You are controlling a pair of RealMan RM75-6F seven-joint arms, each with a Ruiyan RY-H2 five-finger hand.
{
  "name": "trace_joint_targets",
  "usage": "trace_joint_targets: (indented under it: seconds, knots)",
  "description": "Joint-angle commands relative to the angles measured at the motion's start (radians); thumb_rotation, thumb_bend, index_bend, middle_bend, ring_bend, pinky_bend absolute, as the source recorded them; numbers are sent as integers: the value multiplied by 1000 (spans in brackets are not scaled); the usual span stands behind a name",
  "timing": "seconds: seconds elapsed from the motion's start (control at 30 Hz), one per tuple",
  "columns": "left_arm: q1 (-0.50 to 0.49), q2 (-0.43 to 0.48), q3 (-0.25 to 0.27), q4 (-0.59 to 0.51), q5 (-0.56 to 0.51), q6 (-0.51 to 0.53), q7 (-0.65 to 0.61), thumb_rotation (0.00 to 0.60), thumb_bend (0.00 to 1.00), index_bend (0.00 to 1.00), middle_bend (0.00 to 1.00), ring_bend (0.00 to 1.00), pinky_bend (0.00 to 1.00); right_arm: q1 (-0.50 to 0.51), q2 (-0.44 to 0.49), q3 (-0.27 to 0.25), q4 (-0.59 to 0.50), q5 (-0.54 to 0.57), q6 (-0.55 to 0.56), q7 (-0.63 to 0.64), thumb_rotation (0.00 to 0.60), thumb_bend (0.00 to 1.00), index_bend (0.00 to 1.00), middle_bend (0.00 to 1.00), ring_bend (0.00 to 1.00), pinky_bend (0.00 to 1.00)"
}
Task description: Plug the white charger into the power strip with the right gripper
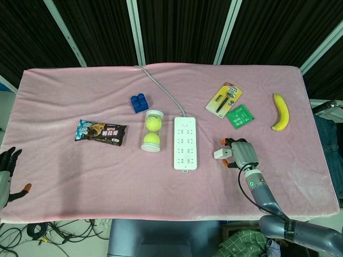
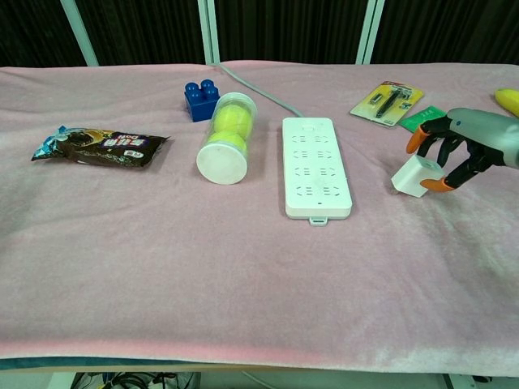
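On the pink-covered tabletop (image 1: 64, 171), just to the right of the power strip (image 1: 185, 143), the white charger (image 1: 220, 154) is lying on its side, and the right robot hand (image 1: 238, 152) is closing around it, fingertips curled over the block from the right. In the chest view the orange-tipped fingers (image 2: 417, 139) are bracketing the charger (image 2: 412, 176); whether they are already gripping or only touching, I cannot tell.

The charger looks like a small, rigid plastic cube, probably light and smooth-sided, so it may slip or twist under a loose pinch. The safest hold is likely across its two broad flat faces, leaving the pronged end free to face the sockets.

The left robot hand (image 1: 7, 170) is showing only in the head view, at the table's near-left edge, fingers spread and holding nothing. That view is also showing the whole banana (image 1: 280, 112) and the strip's cable. The chest view, being lower, is showing the charger's height and how the fingers are arching over it, which the overhead angle flattens.
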Motion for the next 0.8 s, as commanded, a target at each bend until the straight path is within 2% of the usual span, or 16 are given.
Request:
trace_joint_targets:
  seconds: [0.03, 0.8]
  knots:
    - [0, 0, 0, 0, -1, 0, 0, 600, 239, 4, 0, 0, 0, -2, -7, 4, 7, -5, -5, 9, 600, 241, 349, 342, 419, 238]
    - [-2, 1, 0, -4, -8, -6, 7, 600, 240, 4, 0, 0, 0, -13, -15, 30, 29, -20, -46, 56, 600, 281, 405, 378, 430, 238]
